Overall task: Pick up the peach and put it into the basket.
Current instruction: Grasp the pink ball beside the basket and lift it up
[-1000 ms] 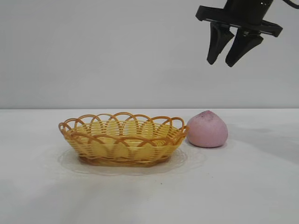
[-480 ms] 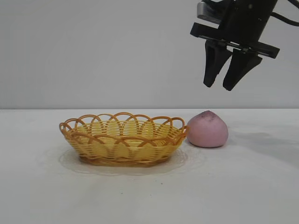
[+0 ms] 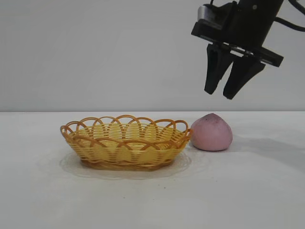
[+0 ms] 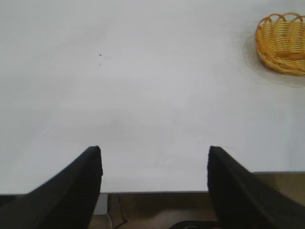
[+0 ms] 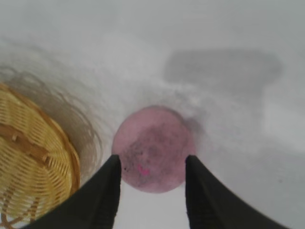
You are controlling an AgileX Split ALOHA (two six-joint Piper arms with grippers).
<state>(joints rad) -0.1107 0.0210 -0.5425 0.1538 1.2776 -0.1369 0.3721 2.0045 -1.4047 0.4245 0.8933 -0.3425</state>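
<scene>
- So the peach (image 3: pixel 211 132) is sitting on the white counter (image 3: pixel 248 191), dome side up with its little pointed tip on top, just beside the basket (image 3: pixel 125 141) on the basket's right as the exterior view shows it. It looks like it's touching or almost touching the scalloped rim there, can't say for sure which.
- The basket is upright on the counter with nothing in it, yellow-orange weave, loops all round the edge.
- The right tool (image 3: pixel 223 93) hangs in the air above the peach, well clear of it, black fingers (image 3: pixel 213 71) pointing down and slightly tilted. It's released: there's a gap between the fingers and nothing in it.
- From the right wrist view you're looking straight down on the peach (image 5: pixel 153 149), with dark specks across its pink top. It sits between the two fingers (image 5: pixel 97 202) of the right tool (image 5: pixel 151 191) in that picture, and part of the basket (image 5: pixel 33 167) shows just off to one side.
- The left tool (image 4: pixel 155 186) is parked well away from everything, over a bare stretch of counter (image 4: pixel 143 95) near its edge. Its fingers (image 4: pixel 76 188) are spread wide, so released too, holding nothing. The basket (image 4: pixel 282 43) only shows far off in a corner of that view.
</scene>
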